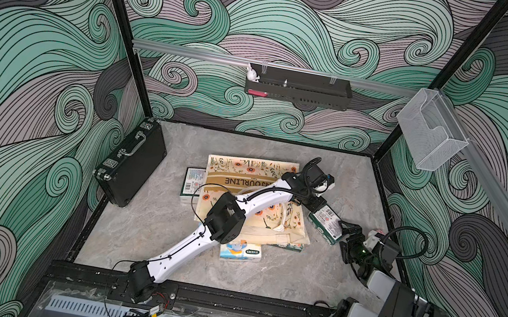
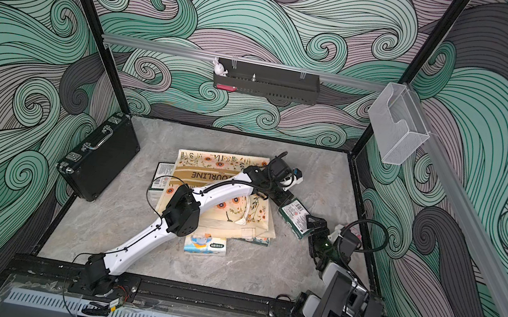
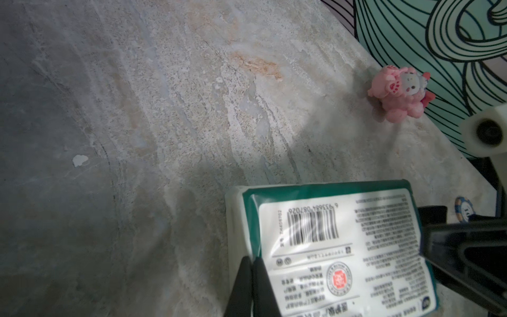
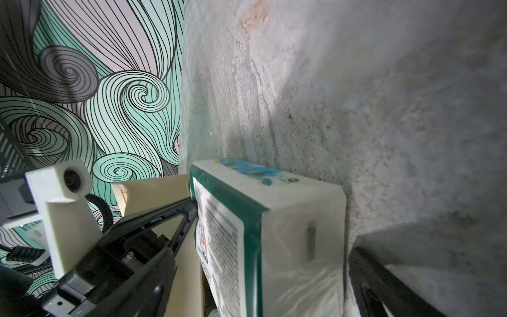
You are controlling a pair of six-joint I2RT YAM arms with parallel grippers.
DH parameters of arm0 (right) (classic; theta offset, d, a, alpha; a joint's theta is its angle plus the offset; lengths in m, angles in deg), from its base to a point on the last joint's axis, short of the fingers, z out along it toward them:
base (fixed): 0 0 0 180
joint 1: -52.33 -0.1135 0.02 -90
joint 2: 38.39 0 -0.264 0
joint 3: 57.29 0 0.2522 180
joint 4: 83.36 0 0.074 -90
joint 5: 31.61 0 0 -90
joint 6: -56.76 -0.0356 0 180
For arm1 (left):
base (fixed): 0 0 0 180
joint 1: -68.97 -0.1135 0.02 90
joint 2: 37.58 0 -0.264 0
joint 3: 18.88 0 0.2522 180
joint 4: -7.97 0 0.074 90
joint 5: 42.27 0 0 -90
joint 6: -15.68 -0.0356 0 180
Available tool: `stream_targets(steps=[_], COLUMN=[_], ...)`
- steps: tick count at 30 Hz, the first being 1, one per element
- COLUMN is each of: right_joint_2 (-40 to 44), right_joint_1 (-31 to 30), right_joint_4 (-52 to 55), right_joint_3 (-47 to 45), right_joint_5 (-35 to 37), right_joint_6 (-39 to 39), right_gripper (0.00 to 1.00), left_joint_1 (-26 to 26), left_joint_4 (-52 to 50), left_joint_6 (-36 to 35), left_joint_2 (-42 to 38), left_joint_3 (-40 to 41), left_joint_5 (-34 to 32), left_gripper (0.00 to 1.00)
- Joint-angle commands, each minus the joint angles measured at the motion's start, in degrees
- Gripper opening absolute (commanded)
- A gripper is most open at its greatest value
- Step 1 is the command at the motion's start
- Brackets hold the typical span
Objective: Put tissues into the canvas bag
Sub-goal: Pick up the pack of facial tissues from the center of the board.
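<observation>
— Tissues, item one: green-and-white pack (image 1: 326, 223), just beside the canvas bag (image 1: 243, 171).
— Grippers?
— My left gripper (image 1: 318, 209): fingers pinched shut on the pack's bag-side end. My right gripper (image 1: 344, 233): fingers spread wide at the opposite end.

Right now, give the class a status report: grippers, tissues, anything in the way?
Left gripper shut, pinching end of green pack. Right gripper open, straddling same pack beside bag. Bag flat, left arm across it; elephant pack outside.
</observation>
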Motion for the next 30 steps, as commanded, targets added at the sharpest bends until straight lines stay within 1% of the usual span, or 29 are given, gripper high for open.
stream_targets(steps=[1, 9, 13, 16, 19, 25, 26, 28, 30], right_joint_2=[-3.4, -4.4, -6.3, -8.1, -8.2, -4.4, -3.6, -1.4, 0.9], right_joint_1=[0.1, -1.5, -5.1, -6.7, -6.7, -6.7, -6.7, -6.7, -6.7], right_joint_4=[1.9, -1.3, -5.1, -8.8, -10.0, -11.0, -10.8, -9.9, -8.9], right_joint_3=[-1.9, -1.8, -0.1, 0.2, 0.0, -0.7, -0.7, -0.6, -0.7], right_joint_5=[1.6, 1.2, -1.2, -1.9, -1.2, -0.3, -0.3, -0.2, 0.1], right_joint_6=[-1.1, -1.3, -1.4, -2.7, -2.4, -1.7, -1.5, -1.3, -1.4], right_gripper=[0.99, 0.99, 0.99, 0.96, 0.89, 0.77, 0.73, 0.68, 0.61], left_joint_1=[0.4, 0.7, 0.9, 0.9, 0.9, 1.0, 1.0, 1.0, 1.0], left_joint_4=[-3.0, -3.4, -3.3, -3.3, -3.6, -3.8, -3.8, -3.5, -3.3], left_joint_6=[-1.5, -1.2, -1.1, -1.0, -1.1, -1.0, -0.9, -0.5, 0.1], left_joint_2=[2.7, 3.4, 3.3, 3.3, 3.0, 2.8, 2.7, 2.5, 2.3], left_joint_3=[0.4, 0.4, 0.4, 0.4, 0.4, 0.4, 0.4, 0.4, 0.4], left_joint_5=[-2.3, -2.5, -2.2, -2.1, -2.0, -1.6, -1.6, -1.5, -1.4], left_gripper=[0.0, 0.0, 0.0, 0.0, 0.0, 0.0, 0.0, 0.0, 0.0])
